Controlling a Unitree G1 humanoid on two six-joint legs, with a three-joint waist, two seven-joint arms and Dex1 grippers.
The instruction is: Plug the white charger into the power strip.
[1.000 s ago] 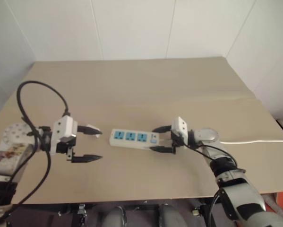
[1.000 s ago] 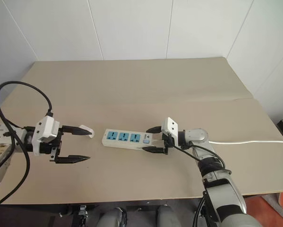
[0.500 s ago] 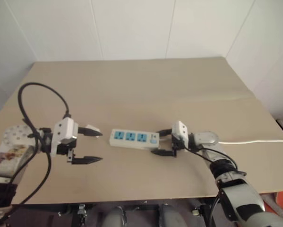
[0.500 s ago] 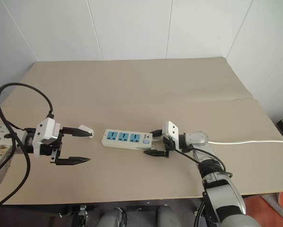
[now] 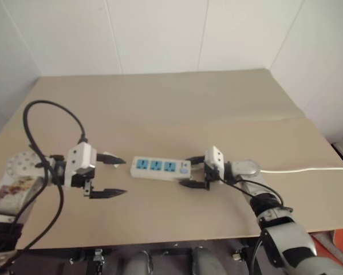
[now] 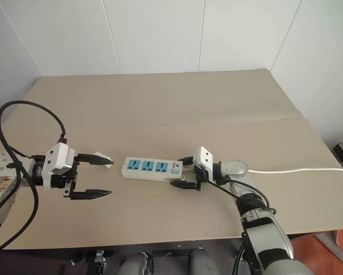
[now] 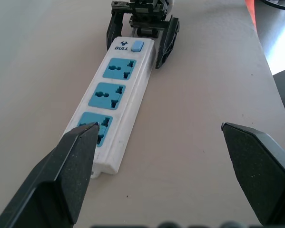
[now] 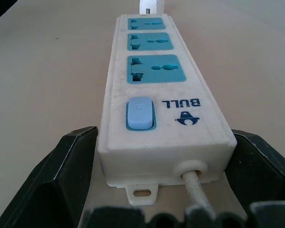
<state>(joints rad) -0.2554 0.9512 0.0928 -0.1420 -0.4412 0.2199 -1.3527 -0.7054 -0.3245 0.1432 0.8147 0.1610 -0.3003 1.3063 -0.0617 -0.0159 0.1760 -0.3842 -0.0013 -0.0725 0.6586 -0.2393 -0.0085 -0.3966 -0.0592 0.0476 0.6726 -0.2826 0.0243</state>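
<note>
We saw the power strip (image 6: 147, 168) lying flat on the beige counter (image 6: 160, 109), its 3 blue socket faces up and its switch (image 8: 140, 114) at the end nearer our right arm. Our right gripper (image 6: 183, 172) straddled that switch end, its 2 black fingers (image 8: 61, 180) on either side of the strip body, close against it; we could not tell whether they pressed it. The white cable (image 6: 297, 169) ran off toward the counter's right edge. The white charger (image 6: 101, 156) lay just beyond the strip's other end, beside the upper finger of our left gripper (image 6: 95, 177), which hung with its fingers spread wide and nothing between them.
</note>
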